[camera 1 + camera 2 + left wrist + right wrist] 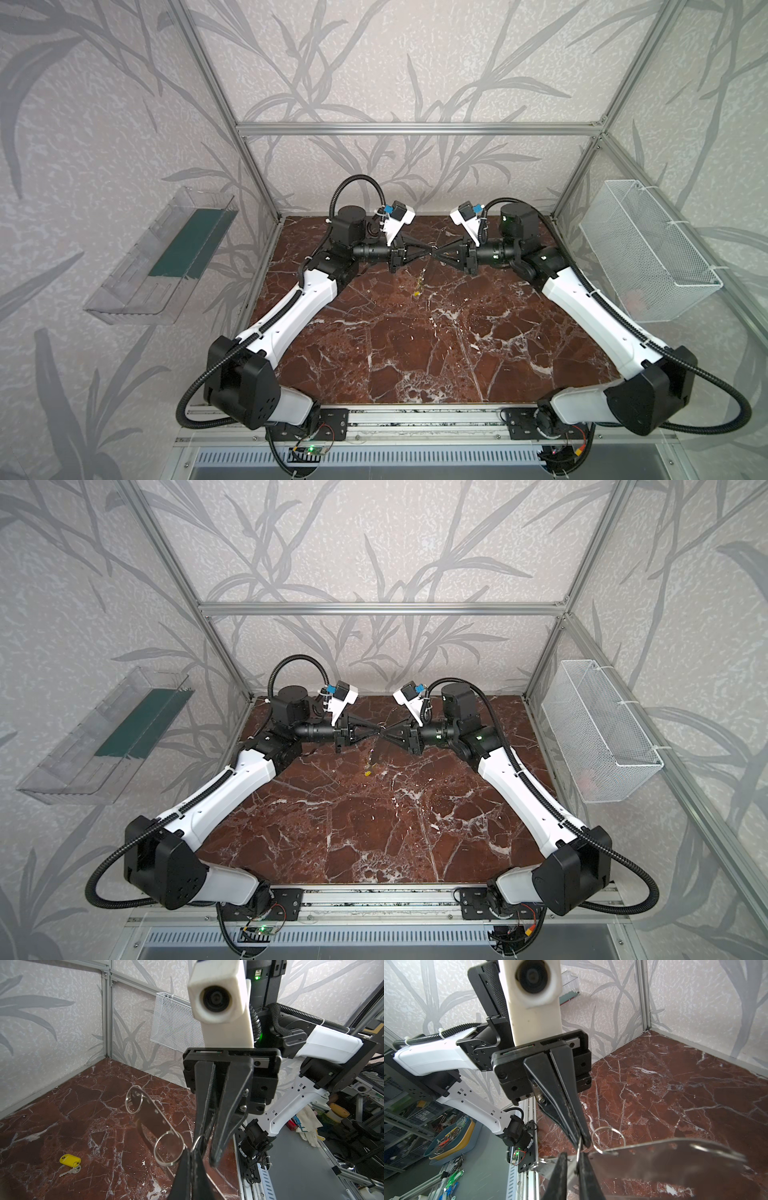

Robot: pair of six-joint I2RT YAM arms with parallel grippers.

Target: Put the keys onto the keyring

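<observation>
Both grippers meet tip to tip above the back middle of the marble table. The keyring (664,1159), a mirror-like metal plate with wire rings (169,1148) along its edge, hangs in the air between them. My left gripper (192,1152) is shut on the plate's edge beside a small ring (199,1142). My right gripper (573,1155) has a narrow gap between its jaws. That small ring stands edge-on in the gap, against one finger (586,1169). One of the keys (70,1160), a yellow tag with a metal key (415,293), lies on the table below the grippers.
A white wire basket (648,253) hangs on the right wall. A clear plastic shelf (166,257) hangs on the left wall. Aluminium posts frame the cell, and a rail (415,415) carrying both arm bases runs along the table's front edge.
</observation>
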